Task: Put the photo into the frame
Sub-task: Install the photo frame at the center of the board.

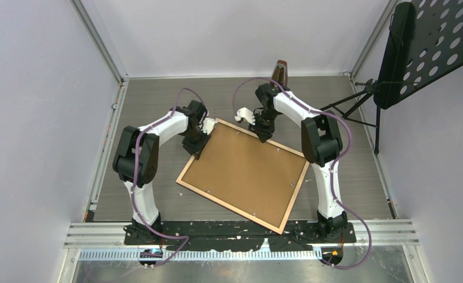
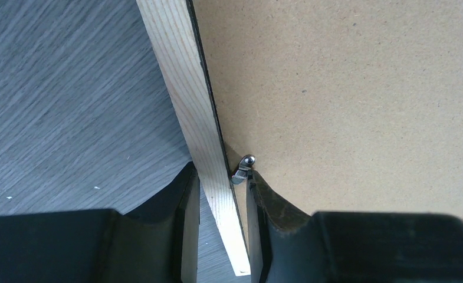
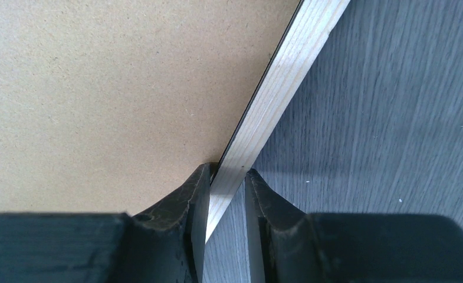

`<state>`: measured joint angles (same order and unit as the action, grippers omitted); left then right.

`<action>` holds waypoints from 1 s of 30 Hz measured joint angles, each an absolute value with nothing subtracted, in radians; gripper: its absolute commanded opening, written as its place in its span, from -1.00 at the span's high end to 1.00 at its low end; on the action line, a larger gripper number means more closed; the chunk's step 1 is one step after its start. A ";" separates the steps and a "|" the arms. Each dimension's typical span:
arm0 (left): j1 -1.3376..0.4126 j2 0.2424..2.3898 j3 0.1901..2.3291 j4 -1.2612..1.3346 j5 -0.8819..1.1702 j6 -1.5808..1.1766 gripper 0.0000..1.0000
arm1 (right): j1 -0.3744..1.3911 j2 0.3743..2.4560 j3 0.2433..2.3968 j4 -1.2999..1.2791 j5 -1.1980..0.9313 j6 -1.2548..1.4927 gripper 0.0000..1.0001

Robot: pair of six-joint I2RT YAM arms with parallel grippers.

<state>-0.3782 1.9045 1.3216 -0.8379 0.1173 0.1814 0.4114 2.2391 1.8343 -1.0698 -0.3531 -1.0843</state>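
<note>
The frame (image 1: 295, 194) lies back-up and skewed on the table, with a brown hardboard backing sheet (image 1: 246, 171) filling it. The photo is hidden. My left gripper (image 1: 196, 147) is at the frame's far-left side. In the left wrist view its jaws (image 2: 222, 177) straddle the pale wood border (image 2: 187, 88) with some floor showing between. Its right finger touches a small metal clip (image 2: 242, 169) on the backing. My right gripper (image 1: 262, 138) is at the far edge. In the right wrist view both its fingers press the wood border (image 3: 282, 88) between them (image 3: 227, 174).
A black perforated music stand (image 1: 429, 47) on tripod legs stands at the back right. A small dark brown object (image 1: 282, 71) sits against the far wall. Enclosure walls close in on the left, far and right sides. Several small clips dot the backing's edges.
</note>
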 measured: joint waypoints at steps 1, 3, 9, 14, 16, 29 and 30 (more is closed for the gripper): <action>-0.378 1.905 1.322 -0.838 0.117 0.181 0.79 | 0.411 2.239 1.834 -1.070 -0.353 -1.084 0.89; -0.378 1.905 1.322 -0.838 0.118 0.181 0.86 | 0.412 2.239 1.834 -1.070 -0.353 -1.084 0.89; -0.378 1.905 1.322 -0.838 0.118 0.181 1.00 | 0.412 2.239 1.834 -1.070 -0.352 -1.084 0.89; -0.378 1.904 1.322 -0.838 0.117 0.183 0.71 | 0.413 2.239 1.834 -1.070 -0.351 -1.084 0.89; -0.378 1.904 1.322 -0.838 0.117 0.183 0.22 | 0.413 2.239 1.834 -1.070 -0.351 -1.084 0.88; -0.372 1.863 1.320 -0.837 0.049 0.201 -0.16 | 0.413 2.239 1.834 -1.070 -0.350 -1.084 0.89; -0.372 1.863 1.320 -0.838 0.049 0.202 -0.16 | 0.413 2.239 1.834 -1.070 -0.350 -1.084 0.89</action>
